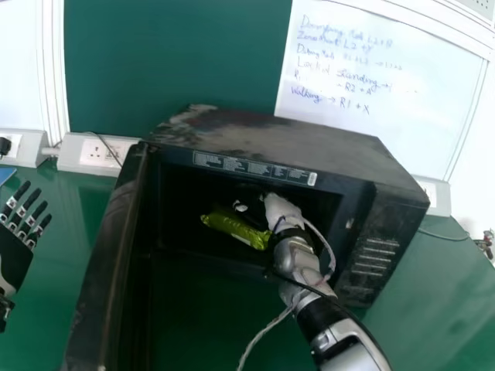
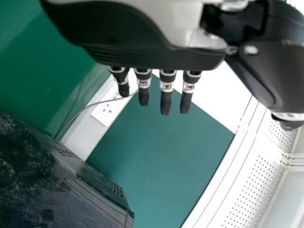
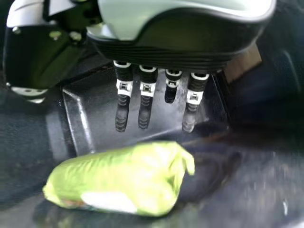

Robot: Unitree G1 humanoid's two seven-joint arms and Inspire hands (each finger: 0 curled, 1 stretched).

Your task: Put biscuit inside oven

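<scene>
Biscuit packet (image 1: 236,228) lay inside the open oven (image 1: 286,143). Right hand (image 1: 281,210), also inside, was near it, fingers straight, slightly spread. Left hand (image 1: 14,253): left of the oven, fingers straight, spread.

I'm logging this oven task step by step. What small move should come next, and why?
I'd probably draw the right robot hand back out of the oven: the green biscuit packet already lies inside, and the hand's fingers are straight, not curled round it.

Right arm (image 1: 340,332) extends forward; right hand (image 1: 281,210) and left hand (image 1: 12,255) have straight fingers (image 3: 122,111).
</scene>
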